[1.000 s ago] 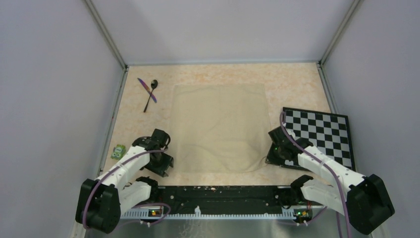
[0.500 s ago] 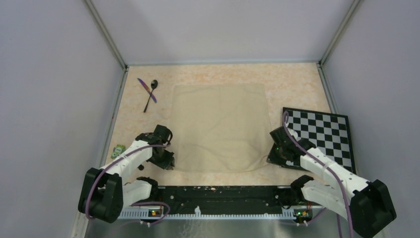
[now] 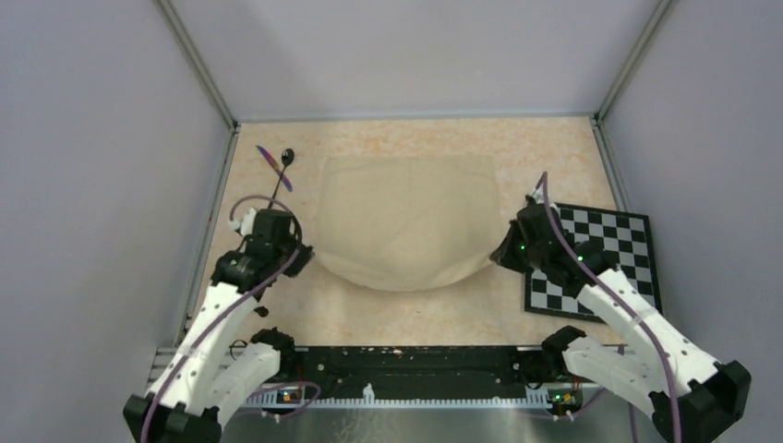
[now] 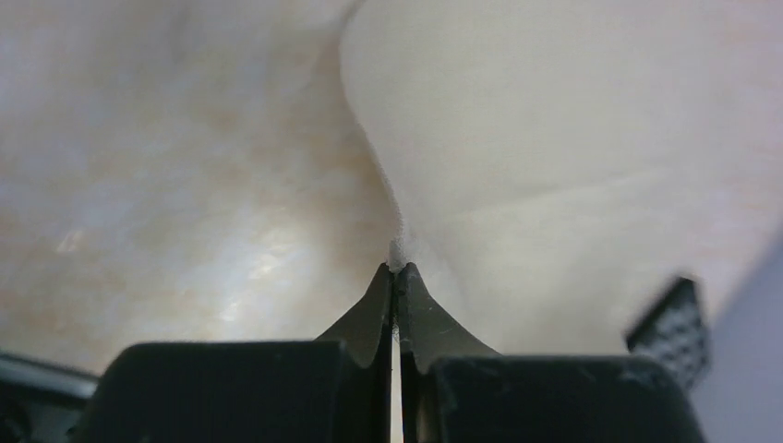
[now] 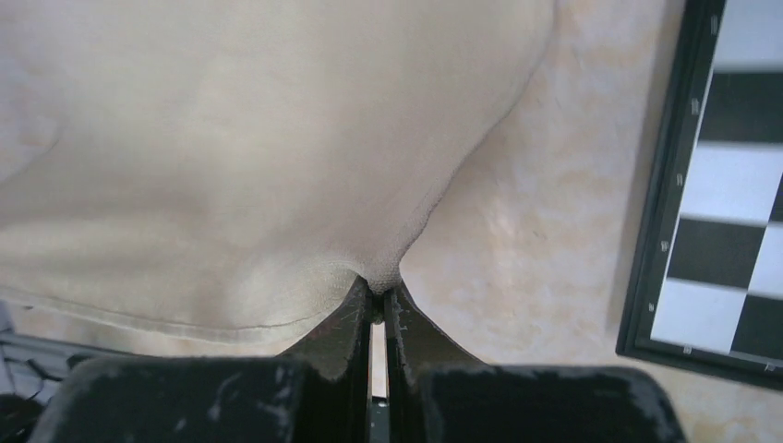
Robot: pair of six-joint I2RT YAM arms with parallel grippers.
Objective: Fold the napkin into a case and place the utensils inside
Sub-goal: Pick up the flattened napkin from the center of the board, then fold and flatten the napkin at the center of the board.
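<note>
Top external: one napkin; two utensils

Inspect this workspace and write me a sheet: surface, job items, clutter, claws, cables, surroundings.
Surface: mottled beige tabletop, bare in front of the cloth.
Job's things: soft beige-tan cloth napkin, unfolded, near corners raised, near edge sagging between them; black round-bowled spoon and thin purple knife crossed at the far left, outside the napkin.
Clutter: black-and-white checkerboard at the right edge.
Claws: left claw shut on the napkin's near left corner; right claw shut on its near right corner.
Cables: purple cable looped at the left wrist, another rising from the right wrist.
Surroundings: plain grey walls, metal corner posts.
</note>
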